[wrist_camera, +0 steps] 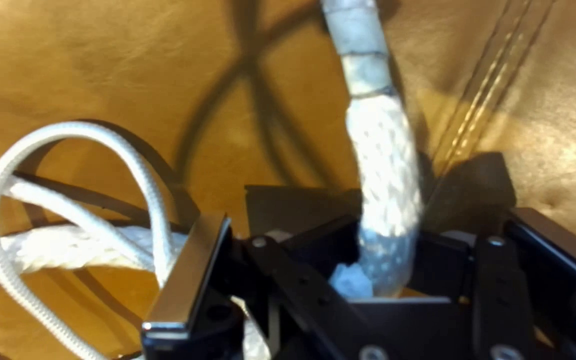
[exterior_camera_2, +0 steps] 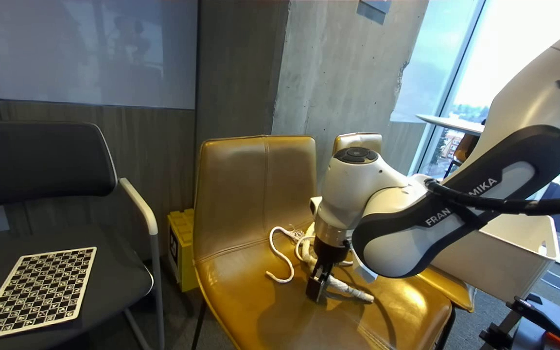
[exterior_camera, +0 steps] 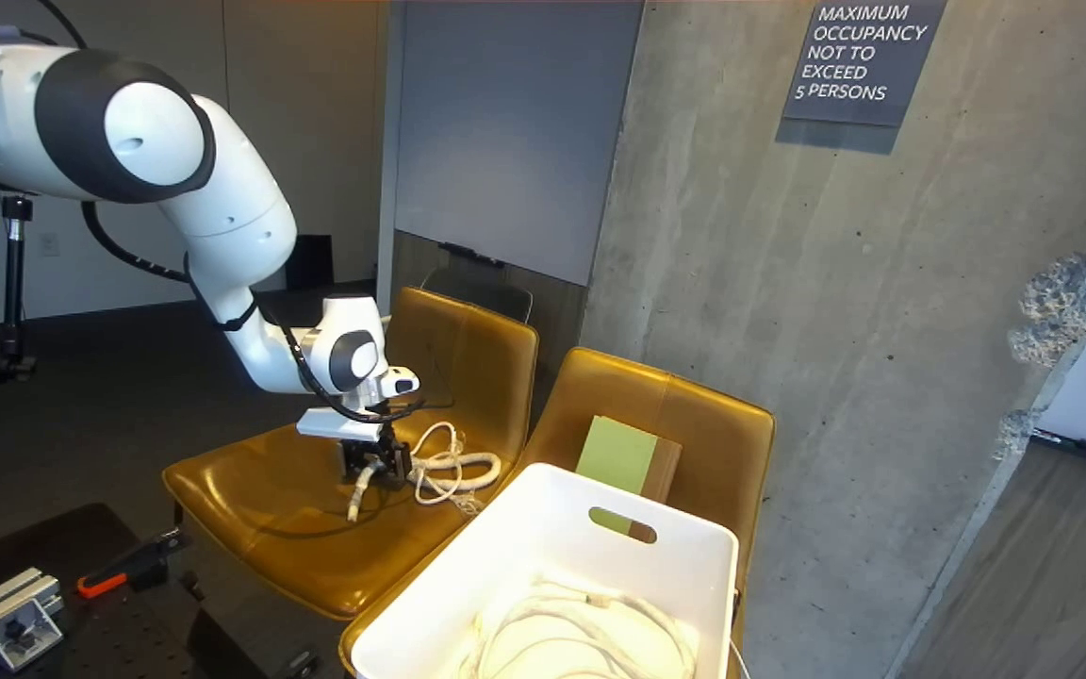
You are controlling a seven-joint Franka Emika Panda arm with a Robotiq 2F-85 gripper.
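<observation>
In the gripper (wrist_camera: 390,245), the white rope (wrist_camera: 384,160) is pinched near its end.

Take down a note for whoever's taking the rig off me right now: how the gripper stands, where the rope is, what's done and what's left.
Gripper: shut on the white rope, short of its taped end.
Rope: on the chair, the rest looped toward the backrest, with thin cord beside it.
Bin: on the next chair, pale cable inside.
Done: rope gripped.
Left: most of the rope is not yet off the chair.
</observation>
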